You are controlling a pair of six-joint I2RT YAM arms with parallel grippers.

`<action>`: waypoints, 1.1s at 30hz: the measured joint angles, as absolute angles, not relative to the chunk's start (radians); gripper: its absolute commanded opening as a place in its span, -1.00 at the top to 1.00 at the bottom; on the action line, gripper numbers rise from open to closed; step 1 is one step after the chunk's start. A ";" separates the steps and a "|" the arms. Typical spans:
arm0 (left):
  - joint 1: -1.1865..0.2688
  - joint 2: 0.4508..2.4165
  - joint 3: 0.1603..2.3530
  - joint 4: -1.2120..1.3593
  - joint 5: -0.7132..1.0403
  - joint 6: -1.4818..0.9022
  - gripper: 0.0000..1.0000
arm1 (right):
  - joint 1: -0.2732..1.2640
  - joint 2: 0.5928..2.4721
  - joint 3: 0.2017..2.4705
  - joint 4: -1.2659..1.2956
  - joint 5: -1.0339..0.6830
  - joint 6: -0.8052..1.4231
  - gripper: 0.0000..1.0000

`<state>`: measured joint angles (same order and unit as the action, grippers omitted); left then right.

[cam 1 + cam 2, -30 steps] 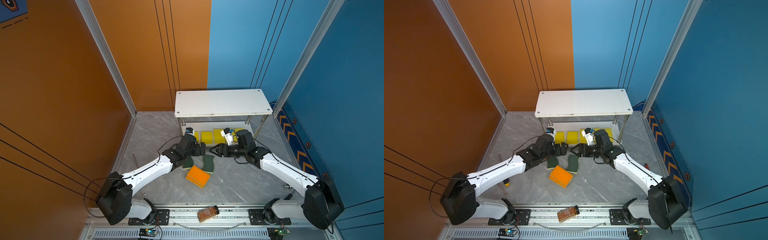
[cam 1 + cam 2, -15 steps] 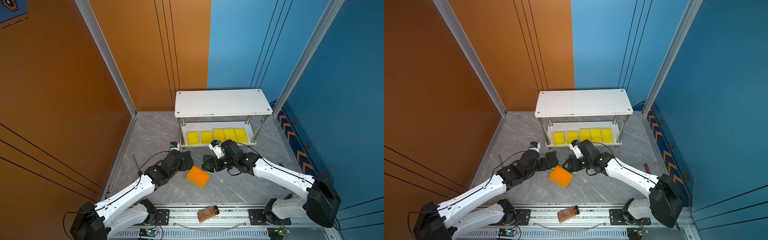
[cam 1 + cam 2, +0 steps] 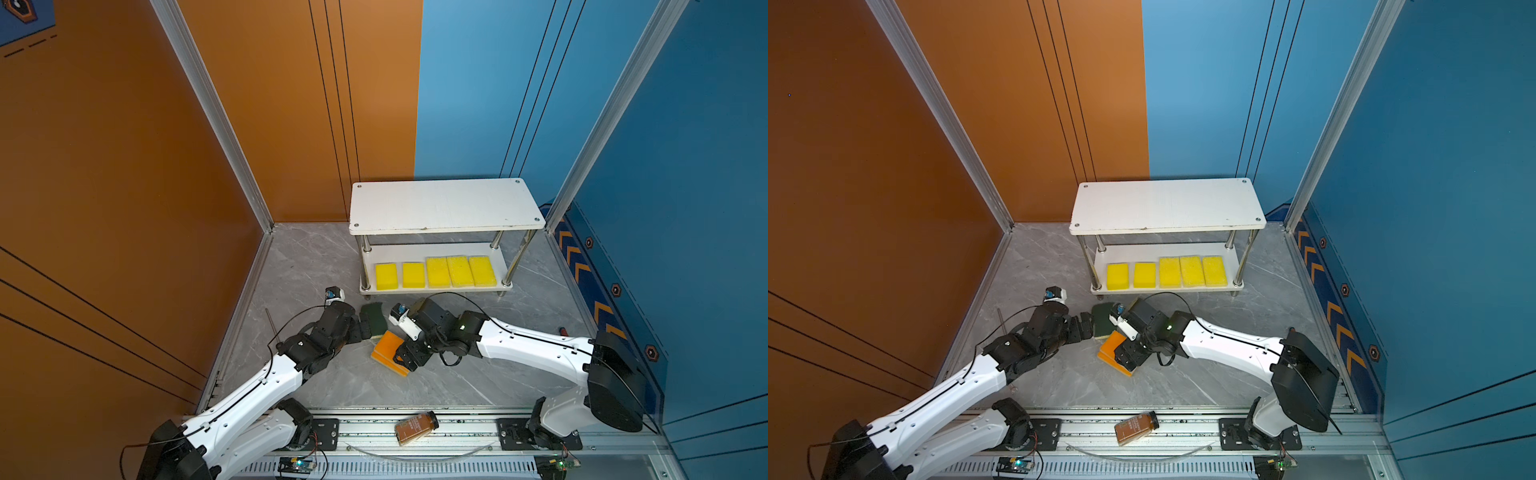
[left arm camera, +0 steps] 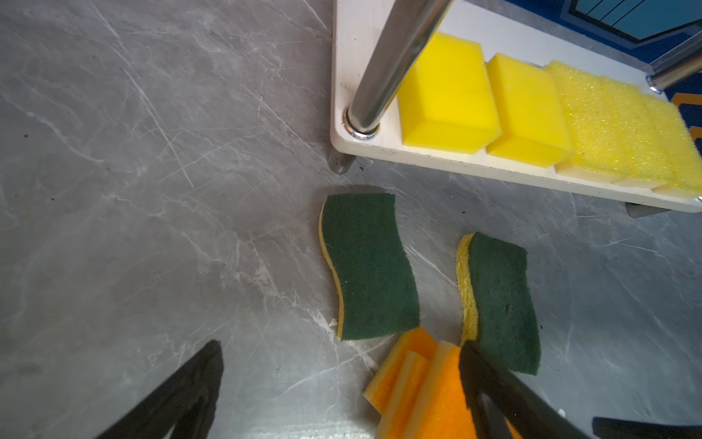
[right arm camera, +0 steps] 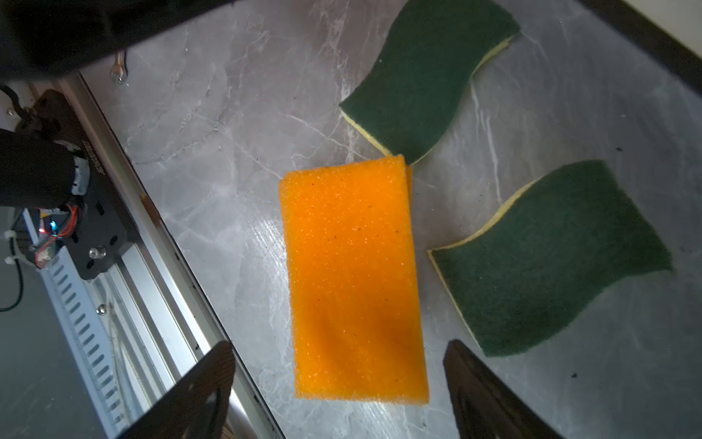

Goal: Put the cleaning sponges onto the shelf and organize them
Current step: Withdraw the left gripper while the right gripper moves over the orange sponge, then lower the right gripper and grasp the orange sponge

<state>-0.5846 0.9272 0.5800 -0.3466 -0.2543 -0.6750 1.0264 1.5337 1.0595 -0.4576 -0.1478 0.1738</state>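
A: Starting with the shelf [image 3: 446, 205]. Anything on it?
B: Counting five yellow sponges [image 3: 436, 272] in a row on the lower board, the three on the right pressed side by side.
A: And off the shelf?
B: Seeing two green-topped sponges [image 4: 370, 266] flat on the grey tabletop [image 4: 133, 190] just in front of the shelf, lying apart from each other. Also spotting an orange-topped stack [image 5: 353, 277] just beside them, nearer the front rail, with layered orange and pale edges in the left wrist view.
A: Left tool [image 3: 365, 326]?
B: Spread wide, gripping nothing, low beside one green-topped sponge. Cannot tell whether touching it.
A: Right tool [image 5: 338, 353]?
B: Spread as well, straddling one end of the orange-topped stack, with a gap left between each of the fingers [image 5: 205, 380] and the foam. Not pinching.
A: Anything else?
B: Noting a brown bottle [image 3: 415, 427] on its side on the front rail, well apart from the sponges.
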 measured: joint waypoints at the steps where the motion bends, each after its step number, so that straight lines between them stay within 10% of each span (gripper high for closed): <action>1: -0.578 0.927 0.575 -0.348 -0.253 -0.675 -0.95 | 1.034 1.543 1.066 -0.464 -0.139 0.162 -0.71; 33: -0.536 0.943 0.556 -0.350 -0.223 -0.683 -0.95 | 1.082 1.718 1.157 -0.550 -0.024 0.065 -0.55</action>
<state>-0.5358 0.9428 0.5556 -0.3496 -0.2234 -0.6830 1.0821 1.7184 1.1568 -0.5503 -0.0238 0.0650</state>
